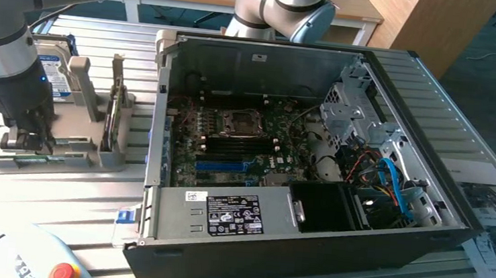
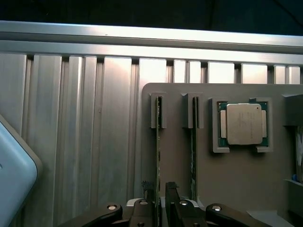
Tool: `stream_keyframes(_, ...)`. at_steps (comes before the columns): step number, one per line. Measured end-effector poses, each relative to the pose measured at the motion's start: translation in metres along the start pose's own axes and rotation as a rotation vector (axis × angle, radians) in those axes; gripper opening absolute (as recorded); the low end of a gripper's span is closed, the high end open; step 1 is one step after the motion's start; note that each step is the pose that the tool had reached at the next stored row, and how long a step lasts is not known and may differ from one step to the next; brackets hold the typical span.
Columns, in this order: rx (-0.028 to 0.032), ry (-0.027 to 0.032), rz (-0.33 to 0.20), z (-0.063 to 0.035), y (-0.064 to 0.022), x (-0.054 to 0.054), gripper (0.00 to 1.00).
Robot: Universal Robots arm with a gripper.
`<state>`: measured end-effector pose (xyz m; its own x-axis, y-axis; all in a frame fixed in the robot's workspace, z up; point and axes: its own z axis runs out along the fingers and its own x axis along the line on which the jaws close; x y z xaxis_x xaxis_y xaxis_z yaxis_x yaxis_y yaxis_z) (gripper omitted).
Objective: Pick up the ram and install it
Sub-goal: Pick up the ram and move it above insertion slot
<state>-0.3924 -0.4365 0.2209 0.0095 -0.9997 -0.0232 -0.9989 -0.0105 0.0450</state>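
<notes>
Ribbed aluminium table (image 2: pixel 71 118) is bearing a grey holder tray (image 2: pixel 236 179), where the ram (image 2: pixel 158 142) is standing on edge in its slot, kept upright for gripping, running between the parted, untouching fingers of the gripper (image 2: pixel 159 191), a second stick (image 2: pixel 193 156) just beside, a processor (image 2: pixel 243 124) lying further off.

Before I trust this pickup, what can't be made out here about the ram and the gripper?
1. Wrist view: the ram stands edge-on, so its label and chips are hidden.
2. Wrist view: the gripper straddles the ram with open fingers, but the frame edge cuts them off, so contact is unclear.
3. Exterior view: the arm covers part of the ram's place in the holder.
4. Exterior view: the motherboard sockets are too small to judge.
</notes>
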Motion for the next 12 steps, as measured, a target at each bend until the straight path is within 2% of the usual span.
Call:
stream_keyframes(6,-0.0007,0.0014,-0.031,0.0000,-0.0001,0.0000,0.24)
stream_keyframes(12,-0.0006,0.0013,-0.031,0.0039,-0.0004,0.0001,0.24)
